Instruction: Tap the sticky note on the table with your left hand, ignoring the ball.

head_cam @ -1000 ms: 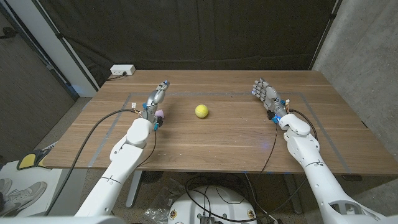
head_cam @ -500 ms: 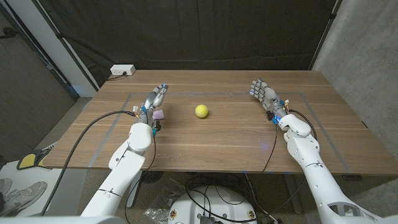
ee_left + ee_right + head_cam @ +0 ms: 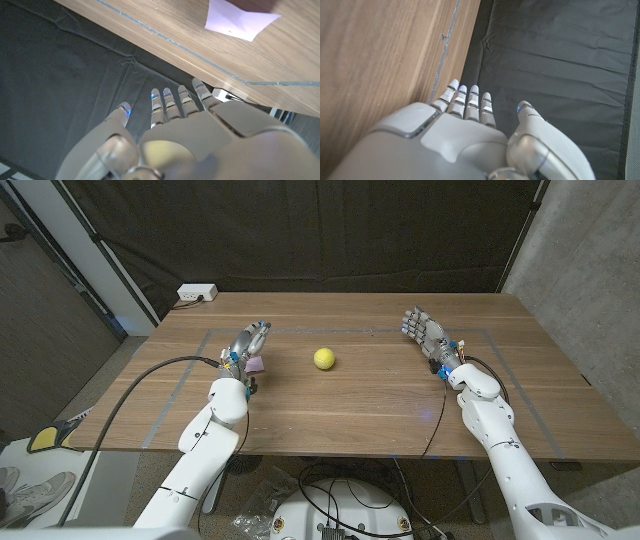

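Wooden bench [image 3: 350, 395] with a thin taped rectangle outline on top. Left hand [image 3: 246, 343] sits over the bench's left-middle area, fingers [image 3: 260, 330] stretched out and slightly apart, holding nothing; left wrist view shows the same hand [image 3: 190, 135] from behind, fingers [image 3: 165, 102] straight, side by side with small gaps, thumb off to one side. Pale purple sticky note [image 3: 256, 365] lies on the bench just beside the left hand on its ball side, partly hidden by the wrist in head view; cannot tell from head view whether the hand touches it. In the left wrist view the sticky note [image 3: 239, 21] lies flat on the wood inside the tape line, clear of the fingertips. Yellow ball [image 3: 323, 358] rests on the bench near the centre, to the right of the note, well apart from both hands. Right hand [image 3: 425, 332] is over the right side of the bench, fingers [image 3: 412, 320] extended and apart, empty; right wrist view shows the hand [image 3: 460, 135] with fingers [image 3: 470, 102] straight next to the wood surface and tape line. Black curtain [image 3: 330, 230] behind the bench, white power strip [image 3: 196, 293] at the far left corner, dark cables running from each wrist along the arms.
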### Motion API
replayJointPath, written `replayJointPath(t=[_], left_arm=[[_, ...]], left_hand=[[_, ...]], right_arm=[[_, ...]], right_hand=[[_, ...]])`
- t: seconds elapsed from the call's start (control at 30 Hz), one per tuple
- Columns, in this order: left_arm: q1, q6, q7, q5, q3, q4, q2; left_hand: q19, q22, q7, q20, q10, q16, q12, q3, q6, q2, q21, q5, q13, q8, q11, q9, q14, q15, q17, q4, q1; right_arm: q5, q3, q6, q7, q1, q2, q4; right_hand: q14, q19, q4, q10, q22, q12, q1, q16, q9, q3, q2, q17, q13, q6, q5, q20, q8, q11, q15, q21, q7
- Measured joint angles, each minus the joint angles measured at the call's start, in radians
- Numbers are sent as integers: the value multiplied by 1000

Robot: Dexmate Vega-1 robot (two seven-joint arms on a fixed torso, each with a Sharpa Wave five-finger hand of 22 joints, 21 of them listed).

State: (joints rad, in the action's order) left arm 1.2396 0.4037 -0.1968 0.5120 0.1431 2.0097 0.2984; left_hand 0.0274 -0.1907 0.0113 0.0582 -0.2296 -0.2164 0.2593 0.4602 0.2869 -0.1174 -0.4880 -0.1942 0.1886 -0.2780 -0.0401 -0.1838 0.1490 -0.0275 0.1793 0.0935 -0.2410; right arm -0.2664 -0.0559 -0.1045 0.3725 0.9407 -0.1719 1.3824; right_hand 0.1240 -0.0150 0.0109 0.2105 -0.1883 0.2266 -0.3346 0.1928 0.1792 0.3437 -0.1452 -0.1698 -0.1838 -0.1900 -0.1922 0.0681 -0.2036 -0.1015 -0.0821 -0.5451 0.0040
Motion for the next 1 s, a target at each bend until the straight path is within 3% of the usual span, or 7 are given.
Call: replayJointPath(t=[0.07,0.4,0.63,0.8,0.93,1.0], left_arm=[[-11,30,5,25,20,9,9],[-54,159,37,140,87,18,38],[-93,237,66,207,140,15,56],[-121,343,123,285,179,10,68],[-138,343,123,285,207,4,75],[-145,392,142,328,219,2,80]], left_hand=[[14,0,-16,-7,-14,0,0,1,16,0,-6,2,0,0,-3,0,10,-10,0,-1,0],[51,0,-37,-21,-97,0,4,4,113,14,-15,2,0,-7,3,2,90,-12,-3,-4,-14],[112,3,-58,-58,-153,-8,12,1,180,23,-34,2,0,-11,22,3,149,-14,0,-1,-6],[112,5,-64,-58,-176,-8,12,-5,201,30,-35,2,0,-11,26,3,168,-14,0,5,2],[123,5,-62,-47,-217,-8,12,-10,248,36,-34,2,0,-18,19,2,196,-13,0,10,7],[125,5,-60,-45,-227,-8,12,-12,264,36,-34,2,0,-18,13,2,206,-15,0,12,8]], right_arm=[[1,-1,-3,3,-3,1,-6],[3,-6,-14,11,-18,6,-35],[3,-10,-19,15,-25,9,-50],[5,-13,-24,18,-30,11,-65],[6,-14,-30,23,-33,12,-73],[6,-14,-33,25,-33,12,-73]], right_hand=[[0,0,0,3,0,2,0,0,0,0,0,0,-1,-1,0,0,0,-3,0,0,1],[0,0,0,3,0,8,0,0,0,0,0,-5,-1,-1,0,0,0,-3,0,8,1],[0,0,0,3,0,8,0,-5,0,0,0,-5,-1,-5,4,0,0,-3,0,8,5],[0,0,0,3,0,8,0,-5,0,0,0,-5,-1,-5,4,0,0,-3,0,8,5],[0,0,0,9,0,8,0,-5,0,0,0,-5,-1,-5,4,-8,0,-9,0,8,5],[0,0,0,9,0,8,0,-5,0,0,0,-5,-1,-5,4,-8,0,-9,0,8,5]])
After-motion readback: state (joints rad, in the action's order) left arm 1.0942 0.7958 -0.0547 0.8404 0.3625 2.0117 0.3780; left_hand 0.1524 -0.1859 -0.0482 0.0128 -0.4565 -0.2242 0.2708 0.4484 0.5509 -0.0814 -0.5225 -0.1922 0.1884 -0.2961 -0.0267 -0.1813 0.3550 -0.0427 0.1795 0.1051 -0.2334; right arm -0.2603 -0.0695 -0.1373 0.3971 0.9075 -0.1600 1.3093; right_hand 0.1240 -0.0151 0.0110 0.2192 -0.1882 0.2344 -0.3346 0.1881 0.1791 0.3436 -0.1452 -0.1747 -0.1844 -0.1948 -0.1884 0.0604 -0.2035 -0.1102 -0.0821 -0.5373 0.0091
